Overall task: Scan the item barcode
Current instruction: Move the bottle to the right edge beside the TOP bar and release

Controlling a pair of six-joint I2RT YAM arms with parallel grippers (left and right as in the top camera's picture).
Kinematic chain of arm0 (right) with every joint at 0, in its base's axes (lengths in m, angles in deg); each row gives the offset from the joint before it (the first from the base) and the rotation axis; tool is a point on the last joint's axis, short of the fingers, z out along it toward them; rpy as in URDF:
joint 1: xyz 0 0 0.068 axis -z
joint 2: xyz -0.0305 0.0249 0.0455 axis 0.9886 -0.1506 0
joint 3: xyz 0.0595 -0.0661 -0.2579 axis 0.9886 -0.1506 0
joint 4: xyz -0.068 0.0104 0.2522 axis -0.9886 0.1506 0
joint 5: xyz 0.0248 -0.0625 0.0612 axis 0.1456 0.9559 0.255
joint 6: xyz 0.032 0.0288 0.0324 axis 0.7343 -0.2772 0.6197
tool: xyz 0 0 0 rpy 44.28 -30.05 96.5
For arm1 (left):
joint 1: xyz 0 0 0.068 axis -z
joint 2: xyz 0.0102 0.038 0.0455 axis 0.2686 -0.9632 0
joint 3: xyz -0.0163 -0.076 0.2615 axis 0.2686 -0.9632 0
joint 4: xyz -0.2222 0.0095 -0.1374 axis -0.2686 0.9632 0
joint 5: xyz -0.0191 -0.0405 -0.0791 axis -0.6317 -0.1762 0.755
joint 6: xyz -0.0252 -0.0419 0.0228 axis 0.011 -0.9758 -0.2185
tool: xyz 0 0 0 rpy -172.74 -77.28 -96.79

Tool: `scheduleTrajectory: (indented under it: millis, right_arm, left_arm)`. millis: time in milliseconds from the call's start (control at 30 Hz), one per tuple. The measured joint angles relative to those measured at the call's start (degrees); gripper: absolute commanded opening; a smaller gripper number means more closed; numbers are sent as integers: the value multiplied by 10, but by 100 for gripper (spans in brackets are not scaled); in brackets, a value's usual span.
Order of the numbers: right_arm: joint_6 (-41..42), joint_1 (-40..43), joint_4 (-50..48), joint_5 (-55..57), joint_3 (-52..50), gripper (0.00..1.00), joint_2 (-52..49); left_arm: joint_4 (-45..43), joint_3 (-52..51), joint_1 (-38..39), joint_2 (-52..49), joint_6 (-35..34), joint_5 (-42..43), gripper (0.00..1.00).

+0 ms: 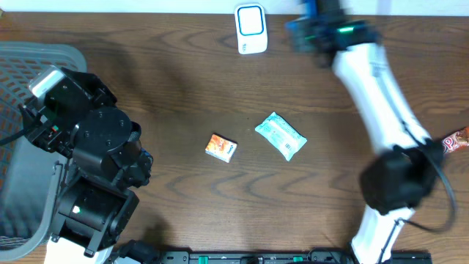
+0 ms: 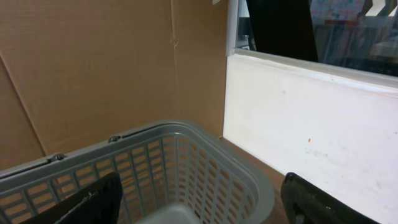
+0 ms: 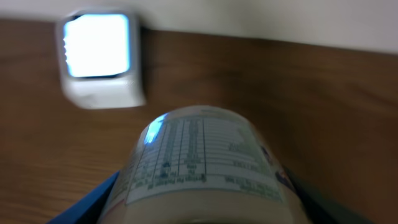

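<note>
At the far edge of the worktop (image 1: 183,88), the right pincer (image 3: 202,202) pinches a labelled bottle (image 3: 199,155), its printed panel facing the wrist camera, near and to the right of the white scanner (image 3: 99,56). The left pincer (image 2: 202,190) hangs spread above the grey basket (image 2: 186,143) at the left.

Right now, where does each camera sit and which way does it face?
Overhead: above the table, looking down; left arm and right arm show.
Left wrist: over the basket, facing a cardboard panel; left gripper open.
Right wrist: well above the table, facing the scanner; right gripper clamps a bottle.
Shared: overhead also shows basket and scanner.
</note>
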Motion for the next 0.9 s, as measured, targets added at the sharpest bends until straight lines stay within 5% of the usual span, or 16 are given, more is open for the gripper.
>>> scheduleTrajectory:
  millis: [200,433,900]
  right_arm:
    - [52,163,119,12,12,50,7]
    - [87,314,139,-7,4,49,-84]
    - [116,473,128,-80,2,52,-173]
  left_arm:
    - [0,0,0,0,0,0,82]
    - [0,0,0,0,0,0,82]
    - [0,0,0,0,0,0,82]
